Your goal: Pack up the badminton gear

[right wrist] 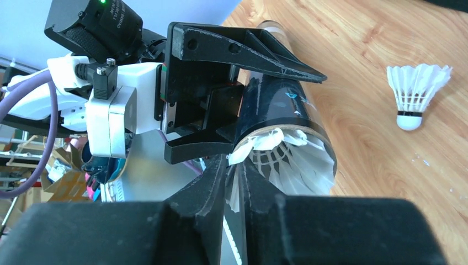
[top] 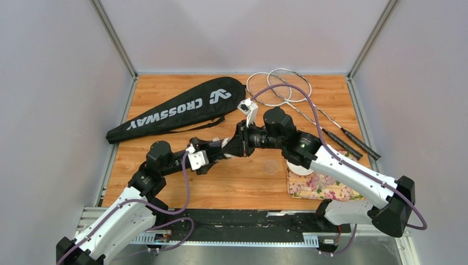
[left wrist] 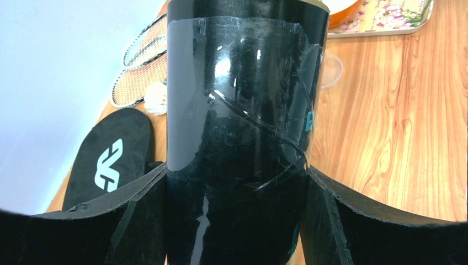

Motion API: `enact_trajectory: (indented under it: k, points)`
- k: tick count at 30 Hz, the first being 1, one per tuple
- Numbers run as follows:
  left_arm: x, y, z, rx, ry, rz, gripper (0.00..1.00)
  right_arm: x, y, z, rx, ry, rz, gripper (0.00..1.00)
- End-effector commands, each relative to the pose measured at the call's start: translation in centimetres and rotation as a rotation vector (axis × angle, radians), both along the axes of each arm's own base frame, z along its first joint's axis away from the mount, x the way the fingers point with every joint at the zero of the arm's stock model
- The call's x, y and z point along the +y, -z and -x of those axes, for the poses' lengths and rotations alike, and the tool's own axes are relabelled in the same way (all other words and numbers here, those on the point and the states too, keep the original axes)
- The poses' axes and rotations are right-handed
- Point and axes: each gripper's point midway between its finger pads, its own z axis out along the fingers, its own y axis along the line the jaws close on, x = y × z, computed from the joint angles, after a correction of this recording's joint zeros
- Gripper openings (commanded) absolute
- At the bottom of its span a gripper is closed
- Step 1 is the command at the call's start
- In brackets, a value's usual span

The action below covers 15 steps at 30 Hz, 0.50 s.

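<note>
Clamping long dark glossy tube [left wrist: 243, 83] mid-frame in left claw [left wrist: 236, 171]; rigid, slippery, suiting mid-barrel hold. Pinching white feather shuttlecock [right wrist: 287, 160] at tube mouth in right claw [right wrist: 238, 185]; light, crushable, favouring cork end.

The left arm [top: 129, 207] runs from the lower left of the top view and bends in to mid-frame. The left gripper [right wrist: 270, 110] lies level, its jaws wide and clamped across a tube [left wrist: 237, 110]. The right arm [top: 353, 176] reaches in from the lower right, with its wrist turned leftward. The right gripper [right wrist: 234, 165] sits at the tube's mouth, fingers almost together on a shuttlecock [right wrist: 292, 160] feather.
</note>
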Motion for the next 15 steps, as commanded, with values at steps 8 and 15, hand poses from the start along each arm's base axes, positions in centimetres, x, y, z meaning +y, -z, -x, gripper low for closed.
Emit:
enact_trajectory:
  k: [8, 15]
  points:
    - [-0.3, -3.7, 0.0, -0.082, -0.010, 0.123, 0.12, -0.2, -4.7, 0.3, 0.036, -0.046, -0.266, 0.52]
    - [0.0, -5.7, -0.7, -0.089, -0.066, 0.216, 0.12, -1.9, -7.2, -0.6, -0.052, 0.041, -0.206, 0.52]
